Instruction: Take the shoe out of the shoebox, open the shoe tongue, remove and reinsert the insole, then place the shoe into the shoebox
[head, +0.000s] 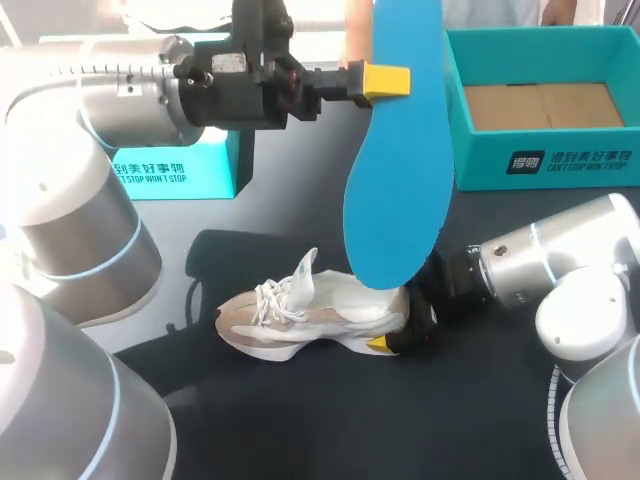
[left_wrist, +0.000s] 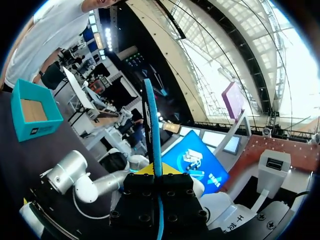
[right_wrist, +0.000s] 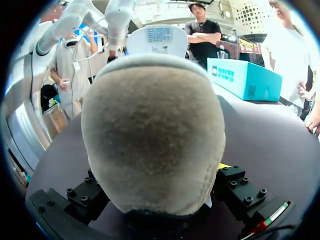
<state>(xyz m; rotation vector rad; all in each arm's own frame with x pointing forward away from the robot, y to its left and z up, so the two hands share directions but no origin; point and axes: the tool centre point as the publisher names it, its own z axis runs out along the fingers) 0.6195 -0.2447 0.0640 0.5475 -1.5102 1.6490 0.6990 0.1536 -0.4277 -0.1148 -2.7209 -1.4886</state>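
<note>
Right claw (head: 399, 337) is clamped on the heel of the beige-and-white lace-up sneaker (head: 300, 315), and left claw (head: 390, 80) is pinched shut on the flat blue foam insole (head: 395, 190). The insole is out, so reinsertion comes next.
Nearest me, the heel is rounded and fuzzy like suede, and I judge it firm enough to brace. The sneaker rests on the black table (head: 300, 430) with its tongue lifted and its laces loose. The insole hangs broad end down at the collar and looks thin and bendy. I judge it must be lowered and slanted in toe-first. Farther off, the teal cardboard shoebox (head: 545, 165) stands open, with bare brown board inside.
</note>
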